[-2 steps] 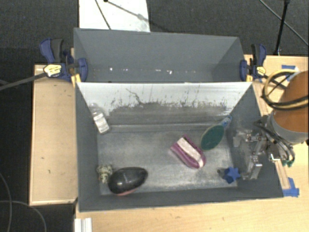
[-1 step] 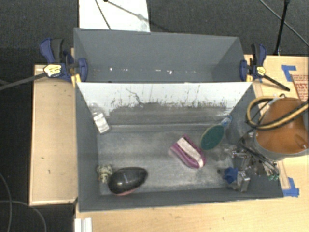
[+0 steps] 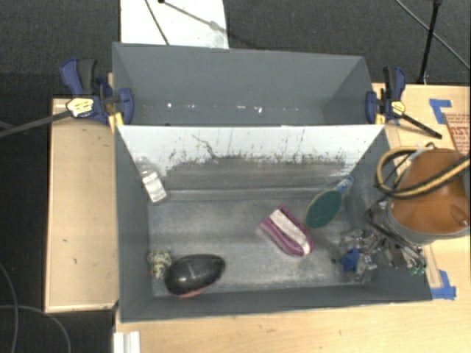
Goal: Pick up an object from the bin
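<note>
Bin (image 3: 243, 87) holds 1 black mouse (image 3: 193, 273), 1 purple-striped pouch (image 3: 285, 232), 1 green brush (image 3: 324, 208); claw (image 3: 358, 259) near brush, state unclear.

Black mouse (image 3: 193, 273): lying on the floor of the bin (image 3: 243, 79) near its front left corner, a pinkish edge showing beneath it.
Small knobbly thing (image 3: 158, 262): pale and greenish, sitting just beside the mouse on its left; contact cannot be told.
Small clear-white piece (image 3: 153, 186): resting on the left sloping wall, well apart from the mouse.
Purple and white packet (image 3: 285, 232): lying tilted on the floor right of the middle.
Teal oval brush (image 3: 324, 208): lying just beside the packet toward the right wall, its bluish end pointing up and back.
</note>
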Controlling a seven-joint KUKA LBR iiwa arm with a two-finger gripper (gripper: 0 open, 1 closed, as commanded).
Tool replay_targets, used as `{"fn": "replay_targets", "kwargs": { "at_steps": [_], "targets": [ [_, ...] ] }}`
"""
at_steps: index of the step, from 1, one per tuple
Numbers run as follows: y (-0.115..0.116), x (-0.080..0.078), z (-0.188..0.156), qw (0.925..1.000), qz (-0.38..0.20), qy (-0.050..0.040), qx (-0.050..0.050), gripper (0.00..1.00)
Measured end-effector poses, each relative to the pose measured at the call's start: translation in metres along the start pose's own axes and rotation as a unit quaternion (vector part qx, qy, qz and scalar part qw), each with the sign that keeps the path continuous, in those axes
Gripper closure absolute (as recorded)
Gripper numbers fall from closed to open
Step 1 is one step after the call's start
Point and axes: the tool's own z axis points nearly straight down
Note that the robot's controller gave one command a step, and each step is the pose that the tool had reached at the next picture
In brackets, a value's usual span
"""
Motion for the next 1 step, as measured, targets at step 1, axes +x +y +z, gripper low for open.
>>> {"fn": "replay_targets", "kwargs": {
  "at_steps": [1],
  "targets": [
    [-0.0094, 0.0004, -0.142, 1.0, -0.006, -0.0022, 0.002, 1.0]
  ]
}}
